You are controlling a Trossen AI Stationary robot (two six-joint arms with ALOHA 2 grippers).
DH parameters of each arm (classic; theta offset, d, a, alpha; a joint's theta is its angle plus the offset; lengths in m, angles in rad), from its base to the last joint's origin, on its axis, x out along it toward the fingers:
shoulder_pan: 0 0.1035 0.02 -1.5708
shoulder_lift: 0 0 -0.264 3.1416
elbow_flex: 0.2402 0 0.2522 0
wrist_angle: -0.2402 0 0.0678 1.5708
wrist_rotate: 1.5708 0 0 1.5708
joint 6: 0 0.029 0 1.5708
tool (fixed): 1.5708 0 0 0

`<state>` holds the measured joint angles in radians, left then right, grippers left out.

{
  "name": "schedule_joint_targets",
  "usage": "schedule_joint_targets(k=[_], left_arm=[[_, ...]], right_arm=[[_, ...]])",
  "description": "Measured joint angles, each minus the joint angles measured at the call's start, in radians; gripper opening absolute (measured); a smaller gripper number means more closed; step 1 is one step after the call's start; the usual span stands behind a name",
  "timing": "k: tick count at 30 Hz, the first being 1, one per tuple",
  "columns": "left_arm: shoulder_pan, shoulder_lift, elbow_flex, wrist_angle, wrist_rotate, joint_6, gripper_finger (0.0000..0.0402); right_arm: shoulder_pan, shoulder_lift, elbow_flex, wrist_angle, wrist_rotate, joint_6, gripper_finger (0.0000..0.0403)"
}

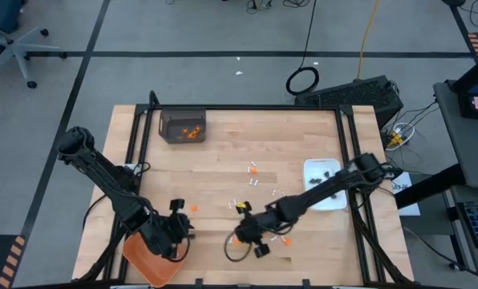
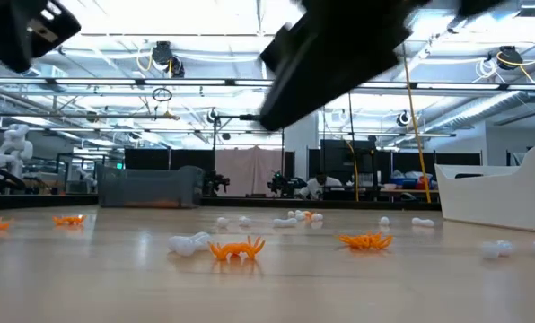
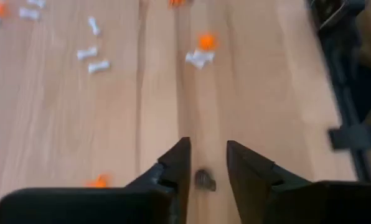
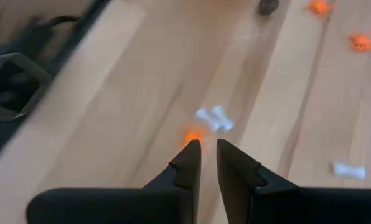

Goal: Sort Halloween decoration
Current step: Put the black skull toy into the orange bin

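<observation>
Across the middle and near half of the wooden table [image 1: 223, 152], got the Halloween decoration [image 1: 253, 181] scattered loose, all tiny stuff in three flavours. Looking at orange bits [image 2: 238, 248] first: spidery little things with legs sticking out, lying flat on the wood. Then white sticks [image 3: 98, 65], short and knobby at both ends like mini bones, mostly in twos and threes. Also seeing a single dark bit [image 3: 204, 180], a small brownish-black lump.

Down by the near left corner, just beside the orange tray [image 1: 147, 265], got the left gripper [image 3: 208, 144] well above the wood. Fingers spread with a clear gap, and that dark bit showing through the gap, not visibly touched by either finger.

Near the front centre, same deal with the right gripper [image 4: 208, 143]: fingers barely parted, only a thin strip of wood showing between them, nothing pinched. Just past its tips, an orange bit [image 4: 193, 135], with a pair of white sticks [image 4: 215, 118] touching each other right beyond that.

Over at the right edge, spotting a few dark pieces [image 1: 326, 170] already in the white dish [image 1: 306, 172]. Far left corner, a dark bin [image 1: 168, 120] with a small heap of orange pieces [image 1: 192, 133] inside.
</observation>
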<state>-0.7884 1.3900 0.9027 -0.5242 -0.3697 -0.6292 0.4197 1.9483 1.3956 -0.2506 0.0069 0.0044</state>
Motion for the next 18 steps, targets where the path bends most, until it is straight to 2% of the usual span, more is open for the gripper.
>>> schedule_joint_targets(k=[8,14,18], left_arm=[[0.088,0.074,0.002,-0.035,0.208,-0.004,0.0006],[0.164,0.164,0.002,-0.037,0.301,0.006,0.0006],[0.197,0.218,0.002,-0.038,0.385,0.006,0.0006]], right_arm=[[0.165,-0.158,0.0,-0.223,0.148,0.048,0.004],[0.275,-0.215,0.0,-0.241,0.298,0.04,0.004],[0.306,-0.227,0.0,-0.24,0.34,0.024,0.004]])
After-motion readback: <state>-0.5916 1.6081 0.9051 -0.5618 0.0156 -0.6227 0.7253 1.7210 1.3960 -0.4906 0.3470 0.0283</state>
